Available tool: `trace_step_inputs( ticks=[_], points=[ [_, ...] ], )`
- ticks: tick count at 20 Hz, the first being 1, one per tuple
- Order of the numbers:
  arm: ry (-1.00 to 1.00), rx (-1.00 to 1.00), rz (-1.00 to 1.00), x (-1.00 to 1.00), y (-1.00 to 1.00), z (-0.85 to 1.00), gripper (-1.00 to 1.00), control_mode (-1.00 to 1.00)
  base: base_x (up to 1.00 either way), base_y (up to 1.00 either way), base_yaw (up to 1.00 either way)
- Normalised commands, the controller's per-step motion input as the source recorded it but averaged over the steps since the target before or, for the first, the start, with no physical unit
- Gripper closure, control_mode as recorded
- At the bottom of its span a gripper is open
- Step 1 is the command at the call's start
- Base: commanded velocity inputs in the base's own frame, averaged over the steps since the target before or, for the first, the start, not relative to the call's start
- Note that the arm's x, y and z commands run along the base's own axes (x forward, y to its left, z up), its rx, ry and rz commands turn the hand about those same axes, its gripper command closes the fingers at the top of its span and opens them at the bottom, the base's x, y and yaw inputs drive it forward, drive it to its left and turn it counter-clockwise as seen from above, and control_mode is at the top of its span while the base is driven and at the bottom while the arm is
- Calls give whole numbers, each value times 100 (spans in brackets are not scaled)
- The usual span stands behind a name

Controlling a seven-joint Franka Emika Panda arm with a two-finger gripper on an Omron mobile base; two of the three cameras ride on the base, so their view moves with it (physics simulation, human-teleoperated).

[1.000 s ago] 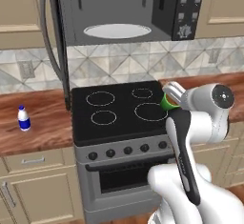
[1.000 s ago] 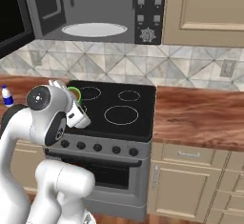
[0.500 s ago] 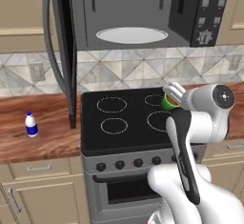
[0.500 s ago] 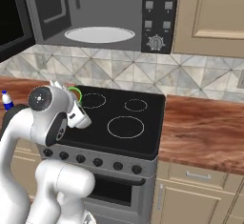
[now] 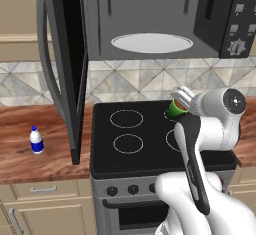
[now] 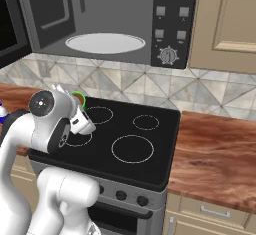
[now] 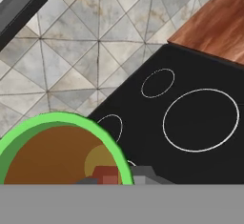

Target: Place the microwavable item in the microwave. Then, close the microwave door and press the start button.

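Transport step of the task: the gripper (image 5: 179,99) is pinched on the rim of the green cup (image 5: 175,108), holding it in the air above the black stovetop (image 5: 135,144), below and in front of the open microwave (image 5: 150,19). The microwave door (image 5: 62,69) stands swung wide to the left, leaving the white turntable (image 5: 151,43) bare. The next move appears to call for a lift to cavity height, then a forward reach that sets the cup upright on the turntable.
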Motion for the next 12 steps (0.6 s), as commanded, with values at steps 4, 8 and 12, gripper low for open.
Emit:
trace_step_inputs(
  ticks=[4,8,12],
  points=[
    [0,0,0,0,0,0,100,100,29,-9,8],
    [0,0,0,0,0,0,100,100,32,0,1],
    [0,0,0,0,0,0,100,100,22,-2,0]
  ],
)
